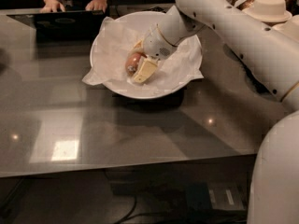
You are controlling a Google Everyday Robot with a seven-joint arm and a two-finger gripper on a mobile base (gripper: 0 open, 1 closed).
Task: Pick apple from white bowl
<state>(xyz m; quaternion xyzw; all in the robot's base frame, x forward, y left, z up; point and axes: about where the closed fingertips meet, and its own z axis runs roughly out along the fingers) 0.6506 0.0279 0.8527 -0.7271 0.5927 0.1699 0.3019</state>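
The white bowl [187, 80], lined with crumpled white paper, stands on the grey table at the back middle. The small reddish-orange apple [132, 61] lies in its left half. My gripper [139, 59] reaches down into the bowl from the right, at the end of the white arm. Its cream fingers [145, 70] sit on either side of the apple and press against it. The apple rests low in the bowl on the paper, and its far side is hidden by the gripper.
A person's hands [97, 4] rest on a dark laptop [56, 22] at the far edge of the table [140, 134]. Stacks of beige paper bowls [268, 8] stand at the back right. My white arm [243, 36] crosses the right side.
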